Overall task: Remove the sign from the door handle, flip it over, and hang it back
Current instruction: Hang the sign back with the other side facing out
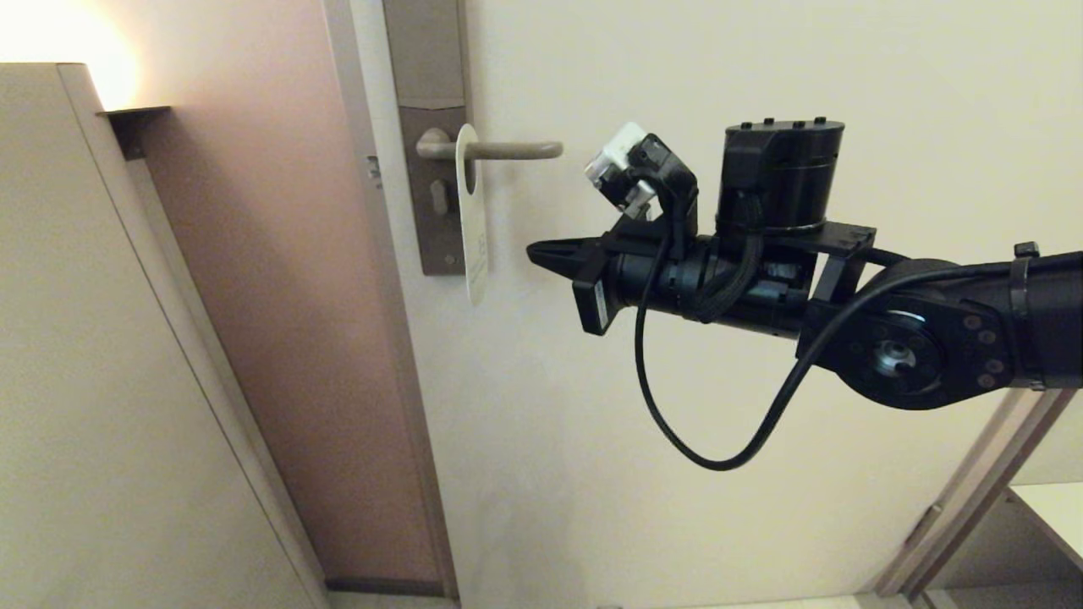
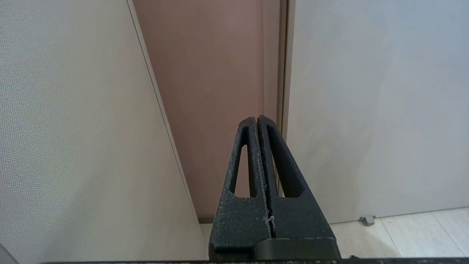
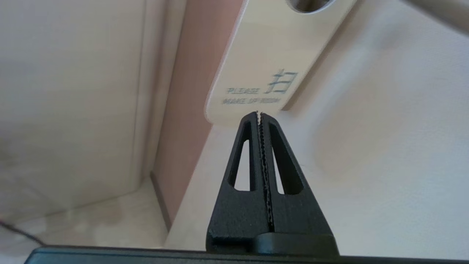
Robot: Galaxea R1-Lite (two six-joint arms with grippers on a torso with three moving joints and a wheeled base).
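The sign (image 1: 473, 211) hangs by its hole on the door handle (image 1: 508, 150), seen nearly edge-on in the head view. In the right wrist view the sign (image 3: 263, 69) shows its white side with teal "PLEASE MAKE UP ROOM". The handle sits on a tall brownish plate (image 1: 433, 169). My right gripper (image 1: 535, 251) is shut and empty, a short way to the right of the sign's lower end, level with it; it also shows in the right wrist view (image 3: 258, 114). My left gripper (image 2: 256, 118) is shut and empty, low down, out of the head view.
The cream door (image 1: 719, 423) fills the view. A door frame (image 1: 372, 338) and a pinkish wall (image 1: 271, 296) lie to the left, with a beige cabinet side (image 1: 101, 381) further left. A black cable (image 1: 677, 423) loops under my right arm. A door stop (image 2: 367, 219) sits on the floor.
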